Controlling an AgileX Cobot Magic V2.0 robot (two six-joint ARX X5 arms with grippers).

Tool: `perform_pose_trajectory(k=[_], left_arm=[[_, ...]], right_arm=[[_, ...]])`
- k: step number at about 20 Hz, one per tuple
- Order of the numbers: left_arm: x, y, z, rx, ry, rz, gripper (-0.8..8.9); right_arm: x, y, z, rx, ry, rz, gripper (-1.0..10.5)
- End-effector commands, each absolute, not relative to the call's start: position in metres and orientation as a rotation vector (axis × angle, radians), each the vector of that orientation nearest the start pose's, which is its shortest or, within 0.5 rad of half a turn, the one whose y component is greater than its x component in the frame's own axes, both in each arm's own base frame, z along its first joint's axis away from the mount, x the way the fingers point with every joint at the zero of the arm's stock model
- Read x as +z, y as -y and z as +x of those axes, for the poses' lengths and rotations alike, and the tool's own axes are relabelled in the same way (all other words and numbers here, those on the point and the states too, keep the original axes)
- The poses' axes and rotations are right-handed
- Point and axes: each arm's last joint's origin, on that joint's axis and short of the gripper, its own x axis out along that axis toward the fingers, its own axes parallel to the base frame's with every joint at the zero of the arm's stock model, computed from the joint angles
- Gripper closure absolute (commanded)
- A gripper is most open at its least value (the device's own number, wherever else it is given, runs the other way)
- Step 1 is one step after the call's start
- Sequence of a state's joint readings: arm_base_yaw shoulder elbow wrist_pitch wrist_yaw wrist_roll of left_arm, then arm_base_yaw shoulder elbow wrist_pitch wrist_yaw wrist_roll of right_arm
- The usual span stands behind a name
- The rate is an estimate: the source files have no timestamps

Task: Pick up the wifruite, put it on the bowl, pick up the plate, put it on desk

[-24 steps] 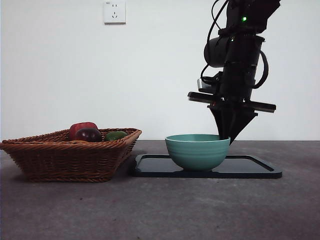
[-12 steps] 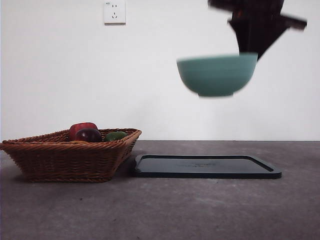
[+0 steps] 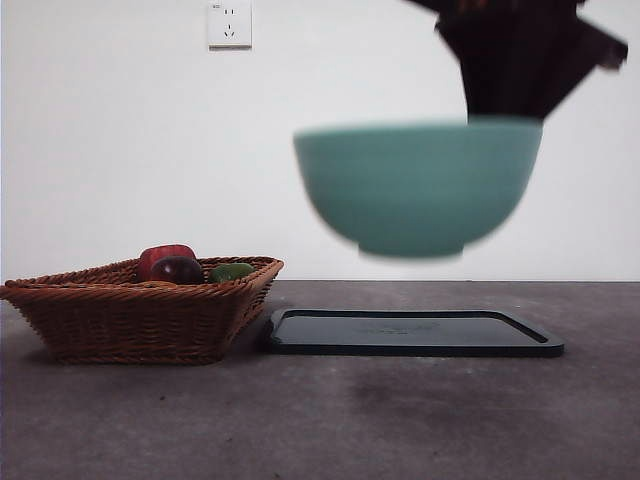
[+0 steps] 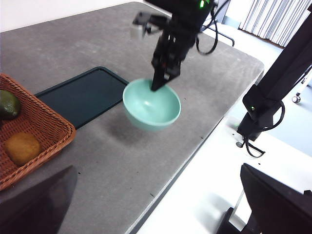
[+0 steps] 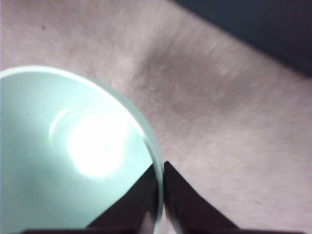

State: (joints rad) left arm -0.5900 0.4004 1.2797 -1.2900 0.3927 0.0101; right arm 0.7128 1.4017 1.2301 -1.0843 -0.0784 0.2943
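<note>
The teal bowl [image 3: 418, 187] is held in mid-air, pinched at its rim by the right tool [image 5: 160, 195], one jaw inside and one outside, with open counter [image 4: 146, 161] underneath near the front edge. The black tray [image 3: 415, 333] is left bare beside the wicker basket [image 3: 140, 310], where the orange-brown wifruite [image 4: 22, 148] is seen near a green fruit [image 4: 8, 104]. The left tool is cut off by the frame, spread wide, and the bowl is blurred in the front view.

Low front view level across desk [image 3: 320, 420], left wrist high and far, right wrist close above bowl [image 5: 73, 156], all sharing bowl
</note>
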Motion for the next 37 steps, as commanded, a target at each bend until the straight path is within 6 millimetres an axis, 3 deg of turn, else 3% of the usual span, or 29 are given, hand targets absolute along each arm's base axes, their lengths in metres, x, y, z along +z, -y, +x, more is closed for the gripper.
perform_pose_trajectory(k=[1,6,15,23,24,26,28,32,37], left_arm=[[0.399,-0.006,-0.029,-0.985,-0.395,0.056,1.65],[0.399,-0.006,-0.029,-0.985,-0.395,0.056,1.65],[0.399,-0.006,-0.029,-0.985,-0.395,0.056,1.65],[0.399,-0.006,-0.029,-0.985,-0.394,0.056,1.65],[0.399,-0.006,-0.029,-0.985,-0.394,0.056,1.65],[0.399,-0.006,-0.029,-0.985,-0.394,0.056,1.65],[0.399,-0.006,-0.029,-0.985,-0.394,0.056,1.65],[0.399,-0.006,-0.029,-0.985,-0.395,0.056,1.65],[0.399,-0.006,-0.029,-0.985,-0.395,0.056,1.65]], right_arm=[[0.272,-0.179,0.192,0.462,-1.303,-0.09,9.4],[0.234,-0.176,0.189,0.404,-1.354,-0.052,9.4],[0.196,-0.183,0.197,0.383,-1.416,-0.028,9.4],[0.189,-0.184,0.199,0.371,-1.433,-0.045,9.4],[0.189,-0.184,0.199,0.372,-1.432,-0.047,9.1],[0.19,-0.183,0.2,0.361,-1.42,-0.056,7.2],[0.195,-0.18,0.201,0.354,-1.396,-0.045,5.5],[0.228,-0.167,0.194,0.369,-1.34,-0.03,3.8],[0.292,-0.137,0.158,0.432,-1.191,0.008,3.6]])
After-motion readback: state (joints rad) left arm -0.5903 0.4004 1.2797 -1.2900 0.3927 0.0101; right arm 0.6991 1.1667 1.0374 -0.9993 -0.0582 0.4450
